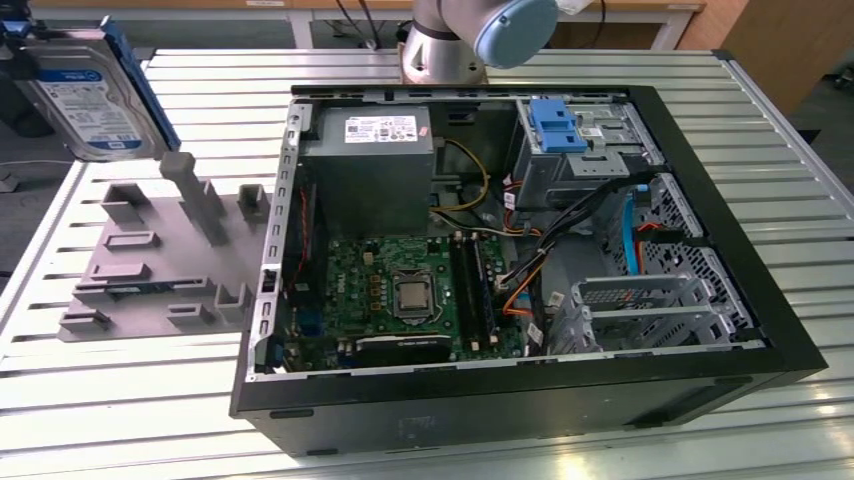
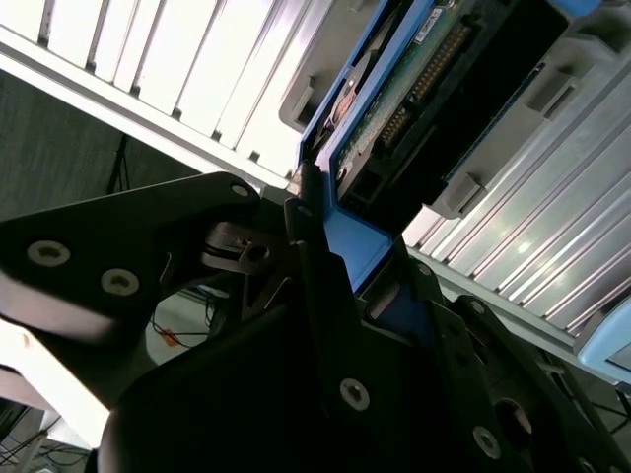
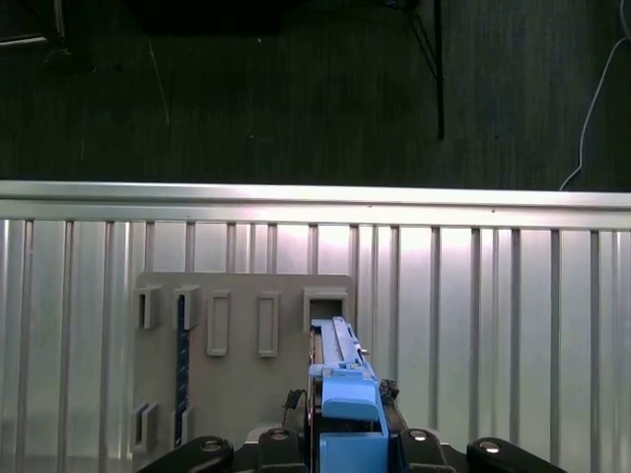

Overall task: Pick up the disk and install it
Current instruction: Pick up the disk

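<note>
The disk (image 1: 87,95), a silver drive with a white-and-blue label in a blue carrier frame, hangs upright at the exterior view's far left, above the grey slotted holder plate (image 1: 147,260). My gripper (image 1: 16,60) is at its edge. In the second wrist view the black fingers (image 2: 306,256) are shut on the blue frame, and the disk's (image 2: 394,108) green circuit board shows beyond them. The first wrist view has the disk (image 3: 345,384) edge-on in my gripper (image 3: 347,434), over the holder plate (image 3: 246,394).
An open black computer case (image 1: 521,400) lies on the slatted metal table (image 1: 160,400). Inside are a motherboard (image 1: 400,290), a grey metal box (image 1: 374,165), cables and a drive cage with a bare blue bracket (image 1: 561,125). The arm's base (image 1: 461,35) stands behind the case.
</note>
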`<state>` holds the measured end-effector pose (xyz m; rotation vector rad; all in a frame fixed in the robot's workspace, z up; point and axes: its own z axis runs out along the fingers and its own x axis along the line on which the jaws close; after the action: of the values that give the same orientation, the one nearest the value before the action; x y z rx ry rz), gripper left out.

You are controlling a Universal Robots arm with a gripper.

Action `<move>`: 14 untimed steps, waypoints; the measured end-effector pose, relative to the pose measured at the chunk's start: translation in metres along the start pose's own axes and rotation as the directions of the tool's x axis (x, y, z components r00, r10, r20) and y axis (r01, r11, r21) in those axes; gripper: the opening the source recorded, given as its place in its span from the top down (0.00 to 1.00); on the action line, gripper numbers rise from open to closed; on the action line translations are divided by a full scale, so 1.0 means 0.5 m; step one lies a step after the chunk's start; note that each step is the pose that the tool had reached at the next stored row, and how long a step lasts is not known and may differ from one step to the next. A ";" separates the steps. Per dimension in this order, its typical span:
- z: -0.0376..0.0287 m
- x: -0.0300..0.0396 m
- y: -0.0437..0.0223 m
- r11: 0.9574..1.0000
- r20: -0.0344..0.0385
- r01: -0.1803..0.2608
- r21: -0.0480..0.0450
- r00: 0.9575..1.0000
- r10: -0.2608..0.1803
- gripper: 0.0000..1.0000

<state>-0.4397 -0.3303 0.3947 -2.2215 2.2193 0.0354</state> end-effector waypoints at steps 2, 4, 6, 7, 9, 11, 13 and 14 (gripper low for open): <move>-0.009 0.000 0.000 1.000 0.000 0.000 0.000 1.000 0.000 0.64; -0.020 0.000 0.000 1.000 0.000 0.000 0.000 1.000 0.000 0.64; -0.031 0.000 0.000 1.000 0.000 0.000 0.000 1.000 0.000 0.64; -0.036 -0.001 0.001 1.000 0.000 0.000 0.000 1.000 0.000 0.64; -0.044 -0.001 0.001 1.000 0.000 0.000 0.000 1.000 0.000 0.64; -0.051 -0.001 0.001 1.000 0.000 0.000 0.000 1.000 0.000 0.64; -0.057 -0.001 0.001 1.000 0.000 0.000 0.000 1.000 0.000 0.64; -0.058 -0.001 0.001 1.000 0.000 0.000 0.000 1.000 0.000 0.64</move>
<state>-0.4397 -0.3303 0.4239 -2.2215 2.2193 0.0353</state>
